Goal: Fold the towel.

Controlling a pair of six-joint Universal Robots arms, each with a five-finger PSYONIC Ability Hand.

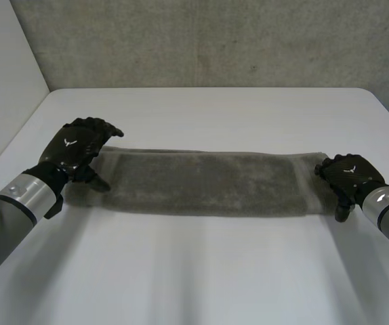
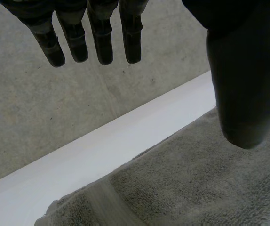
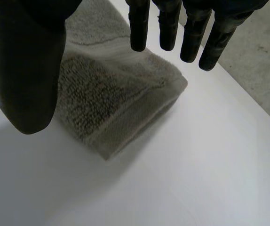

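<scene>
Apart, left hand [image 1: 76,147], right hand [image 1: 347,175] (unclenched); towel [image 1: 201,183] between.

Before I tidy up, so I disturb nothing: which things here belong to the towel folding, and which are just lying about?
Job:
grey towel
left hand, open at one end
right hand, open at the other end

Not the job:
white table
grey floor

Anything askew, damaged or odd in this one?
Nothing stands out. The towel lies flat in a long folded strip on the table, the left hand open over one end, the right hand open at the other.
</scene>
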